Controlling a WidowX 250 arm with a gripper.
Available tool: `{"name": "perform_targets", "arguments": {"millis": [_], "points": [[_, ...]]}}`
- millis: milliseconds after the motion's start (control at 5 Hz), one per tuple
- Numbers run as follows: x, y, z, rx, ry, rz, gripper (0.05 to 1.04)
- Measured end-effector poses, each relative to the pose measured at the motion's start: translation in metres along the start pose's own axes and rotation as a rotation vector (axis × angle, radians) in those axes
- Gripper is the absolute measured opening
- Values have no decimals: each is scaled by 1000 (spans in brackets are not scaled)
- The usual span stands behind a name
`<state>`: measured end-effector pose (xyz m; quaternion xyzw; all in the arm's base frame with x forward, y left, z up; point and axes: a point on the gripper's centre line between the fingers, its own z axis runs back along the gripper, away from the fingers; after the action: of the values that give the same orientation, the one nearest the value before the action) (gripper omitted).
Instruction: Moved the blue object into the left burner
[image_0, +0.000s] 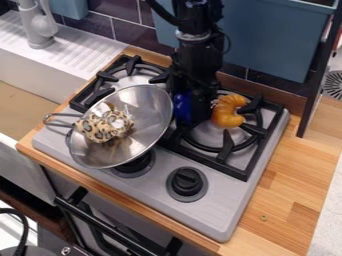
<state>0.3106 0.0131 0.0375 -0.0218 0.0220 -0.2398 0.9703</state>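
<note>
The blue thing is not on the left burner yet.

The blue thing (182, 108) is just beside the pan (148, 114), on the side near the orange toy (228, 112). The black gripper (196, 106) is by the pan too, right at the blue thing. I can't tell if it is holding on. The left burner (132, 78) is behind the pan. I think the move over there is left to do.
</note>
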Motion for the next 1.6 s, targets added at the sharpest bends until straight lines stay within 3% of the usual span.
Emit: {"name": "perform_targets", "arguments": {"millis": [200,600,800,1200,1600], "points": [[0,0,3,-5,6,16,776],[-2,-9,6,-68,28,11,785],[0,-11,23,-95,5,9,785],[9,-19,35,-134,-12,5,785],[19,-9,44,-97,-70,74,785]]}}
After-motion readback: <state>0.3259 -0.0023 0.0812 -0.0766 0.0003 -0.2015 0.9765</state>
